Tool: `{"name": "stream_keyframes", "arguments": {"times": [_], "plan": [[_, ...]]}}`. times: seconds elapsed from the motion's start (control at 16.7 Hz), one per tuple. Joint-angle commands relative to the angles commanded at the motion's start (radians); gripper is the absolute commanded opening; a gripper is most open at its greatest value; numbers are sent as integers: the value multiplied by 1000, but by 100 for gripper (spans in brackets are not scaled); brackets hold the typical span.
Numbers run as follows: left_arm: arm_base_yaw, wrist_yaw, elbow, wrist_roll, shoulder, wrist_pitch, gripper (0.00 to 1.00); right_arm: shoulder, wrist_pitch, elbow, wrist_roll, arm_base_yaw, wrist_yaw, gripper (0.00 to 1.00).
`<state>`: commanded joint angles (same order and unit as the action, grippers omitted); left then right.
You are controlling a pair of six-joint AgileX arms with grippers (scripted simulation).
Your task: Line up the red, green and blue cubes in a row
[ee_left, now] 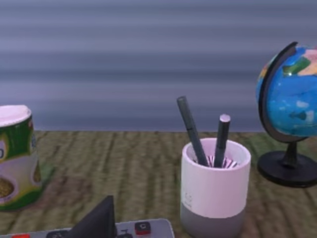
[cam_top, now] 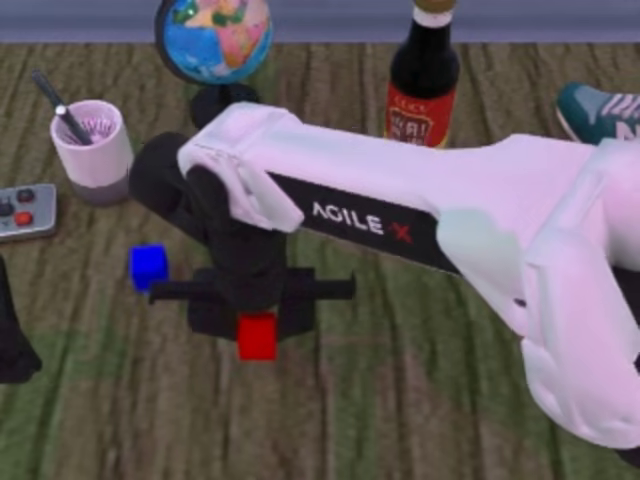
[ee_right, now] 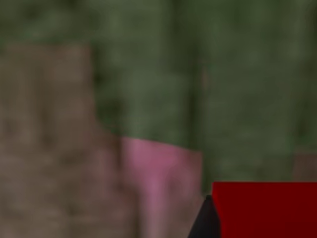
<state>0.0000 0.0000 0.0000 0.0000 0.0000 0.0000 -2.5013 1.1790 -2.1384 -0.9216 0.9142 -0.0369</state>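
Red and blue are the only two cube colours seen: one red cube [cam_top: 257, 336] is gripped between the closed-in fingers of the right gripper [cam_top: 255, 318], and one blue cube [cam_top: 148, 266] lies just left of it on the table [cam_top: 420, 400]. Behind the blue cube, one pen cup [cam_top: 92, 148], one globe [cam_top: 214, 38] and one sauce bottle [cam_top: 424, 72] are counted; the left gripper's [ee_left: 99, 223] opening cannot be told.

The right arm [cam_top: 400, 215] hid the green cube entirely and part of the red cube [cam_top: 257, 337]; the shoe [cam_top: 600, 110] and remote [cam_top: 25, 212] were cropped by the top view's edges.
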Motion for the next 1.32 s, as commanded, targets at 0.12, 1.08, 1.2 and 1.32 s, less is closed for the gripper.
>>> {"name": "stream_keyframes", "arguments": {"times": [0.12, 1.08, 1.2, 1.32], "plan": [[0, 0, 0, 0, 0, 0, 100, 0, -9, 9, 0, 0, 0, 0], [0, 0, 0, 0, 0, 0, 100, 0, -9, 9, 0, 0, 0, 100], [0, 0, 0, 0, 0, 0, 100, 0, -9, 9, 0, 0, 0, 100], [0, 0, 0, 0, 0, 0, 100, 0, -9, 9, 0, 0, 0, 100]]}}
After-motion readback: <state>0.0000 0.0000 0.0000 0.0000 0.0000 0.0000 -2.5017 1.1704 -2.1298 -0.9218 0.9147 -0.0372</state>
